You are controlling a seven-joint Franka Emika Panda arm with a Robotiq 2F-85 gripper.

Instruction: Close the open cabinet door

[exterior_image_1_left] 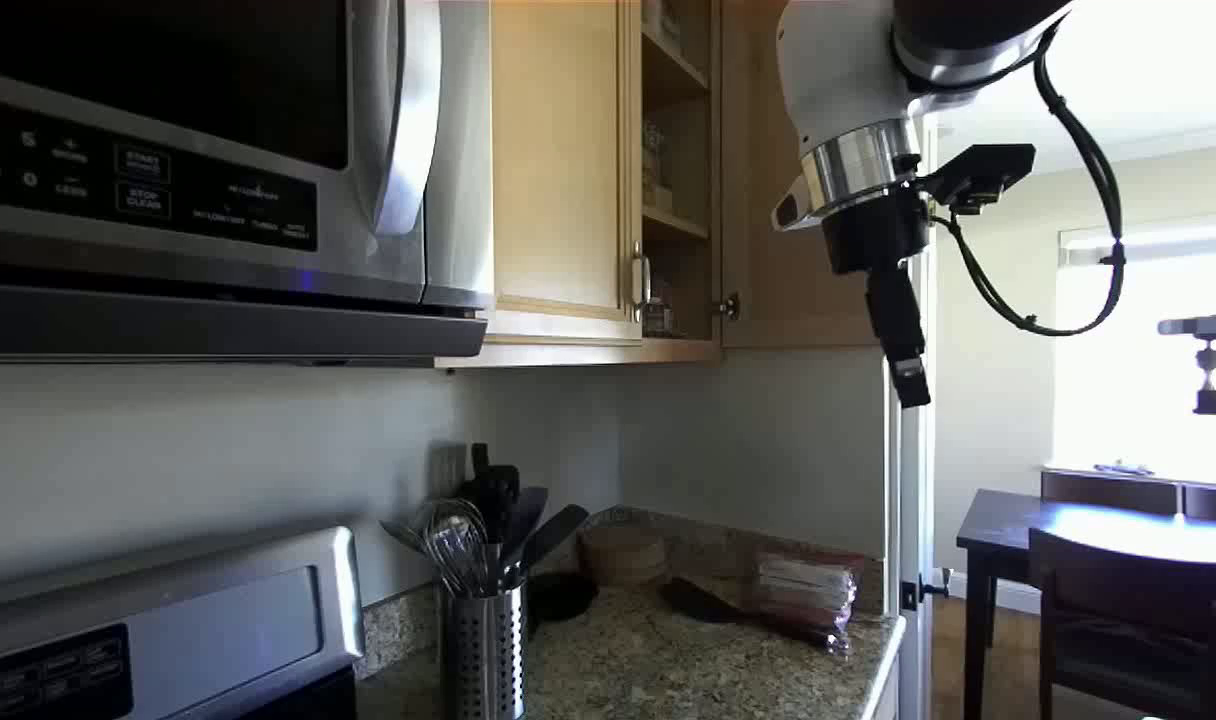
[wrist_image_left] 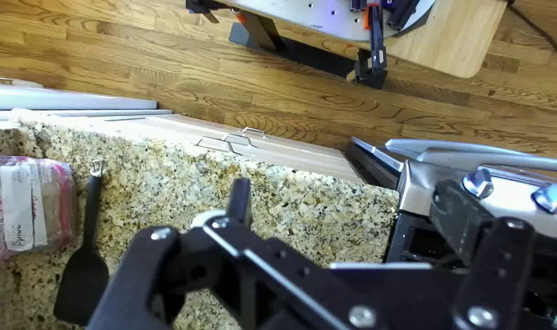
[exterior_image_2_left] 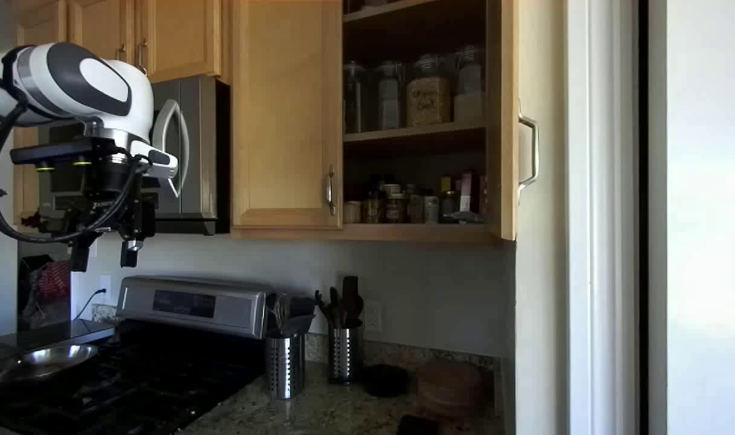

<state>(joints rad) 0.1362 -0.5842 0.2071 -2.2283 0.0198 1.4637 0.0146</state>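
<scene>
In an exterior view we list: one cabinet door [exterior_image_2_left: 508,121], standing open, nearly edge-on, at two o'clock; one gripper [exterior_image_2_left: 104,255], jaws parted, at nine o'clock, apart from the cabinet door; jars [exterior_image_2_left: 428,99], seemingly glass in this shadow, at one o'clock.

Bright window [exterior_image_1_left: 1133,360], wood floor [wrist_image_left: 168,64].
</scene>
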